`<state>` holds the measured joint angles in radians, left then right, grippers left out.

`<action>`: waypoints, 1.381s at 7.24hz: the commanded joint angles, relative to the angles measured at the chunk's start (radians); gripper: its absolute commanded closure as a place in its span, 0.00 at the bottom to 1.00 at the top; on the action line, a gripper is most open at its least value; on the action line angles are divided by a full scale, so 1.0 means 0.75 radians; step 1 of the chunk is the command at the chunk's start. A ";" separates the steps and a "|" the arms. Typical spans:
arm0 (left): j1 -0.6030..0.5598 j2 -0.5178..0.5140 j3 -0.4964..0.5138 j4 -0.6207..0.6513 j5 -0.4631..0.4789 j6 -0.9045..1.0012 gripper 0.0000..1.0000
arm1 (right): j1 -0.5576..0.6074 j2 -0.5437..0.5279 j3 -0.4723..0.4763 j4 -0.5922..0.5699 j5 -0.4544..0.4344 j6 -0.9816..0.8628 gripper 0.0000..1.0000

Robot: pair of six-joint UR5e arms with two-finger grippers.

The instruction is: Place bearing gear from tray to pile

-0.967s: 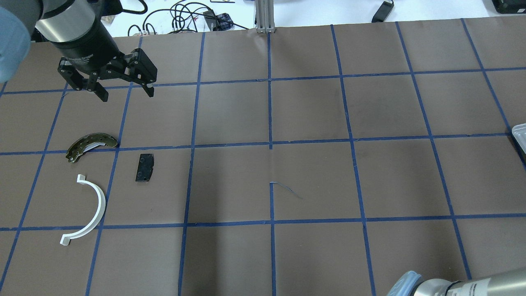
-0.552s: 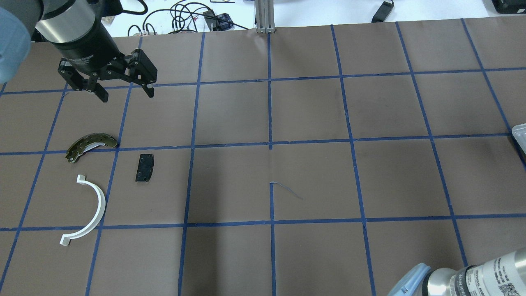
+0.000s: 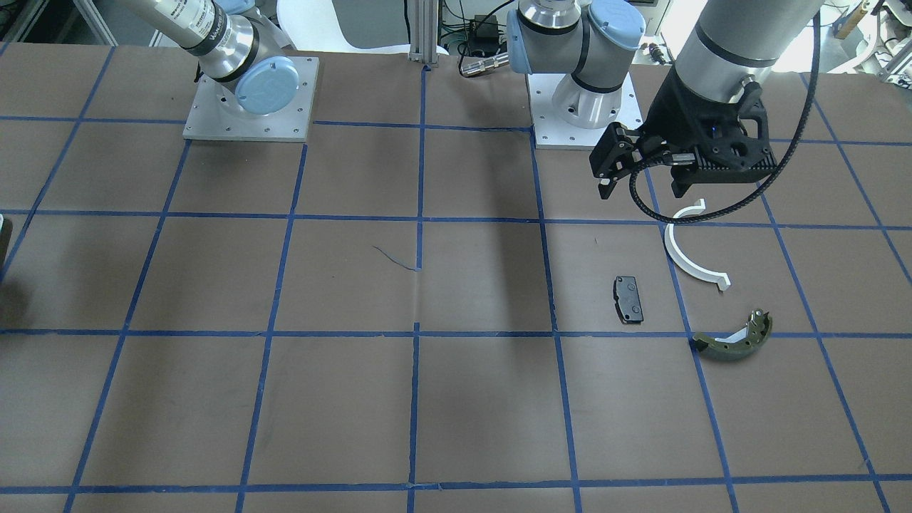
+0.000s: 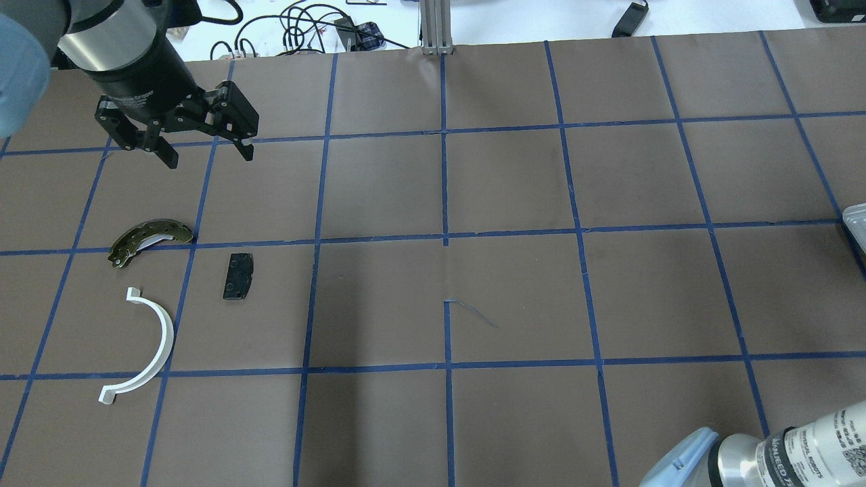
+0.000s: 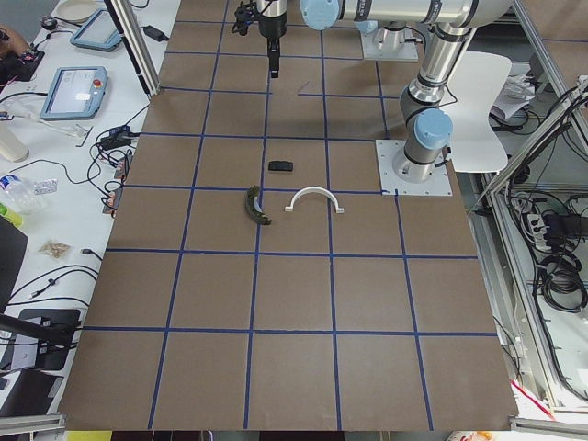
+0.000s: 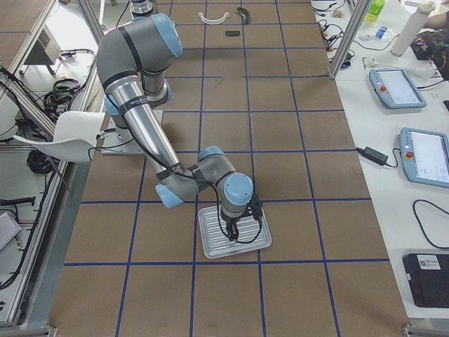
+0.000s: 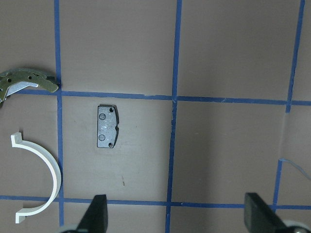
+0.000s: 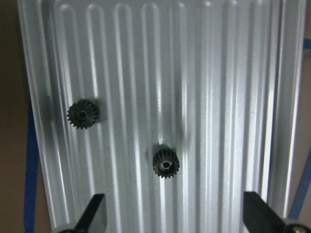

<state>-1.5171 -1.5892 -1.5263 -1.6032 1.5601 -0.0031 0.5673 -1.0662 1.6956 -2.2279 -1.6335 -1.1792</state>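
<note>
- The right gripper (image 8: pixel 176 218) hangs over the ribbed metal tray (image 8: pixel 223 97), fingers spread wide with nothing between them.
- Two black bearing gears lie flat in the tray, well apart. One bearing gear (image 8: pixel 165 163) sits near the middle of the right wrist view, at 12 o'clock from the gap between the fingers. The second gear (image 8: pixel 83 114) lies at 10 o'clock from the first, close to the tray's wall.
- In the overhead view only a corner of the tray shows, at the table's 3 o'clock edge.
- The pile lies at the table's 9 o'clock side: an olive-green brake shoe (image 4: pixel 150 240), a black pad (image 4: pixel 238 276) at 4 o'clock from it, and a white half-ring (image 4: pixel 152 345) at 6 o'clock from the shoe. None of the three touch.
- The left gripper (image 4: pixel 208 157) hovers above the table at 12 o'clock from the pile, its jaws apart and empty.
</note>
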 commanded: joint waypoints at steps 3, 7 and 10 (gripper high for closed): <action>0.000 -0.002 0.002 0.002 0.000 0.000 0.00 | -0.006 0.004 0.110 -0.155 0.036 -0.054 0.16; 0.000 -0.002 0.006 0.002 -0.002 0.000 0.00 | -0.006 0.027 0.053 -0.122 0.082 -0.078 0.26; 0.000 -0.002 0.006 0.002 -0.002 0.000 0.00 | -0.006 0.037 0.052 -0.122 0.082 -0.074 0.36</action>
<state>-1.5171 -1.5908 -1.5218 -1.6015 1.5586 -0.0031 0.5630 -1.0417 1.7355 -2.3206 -1.5716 -1.2351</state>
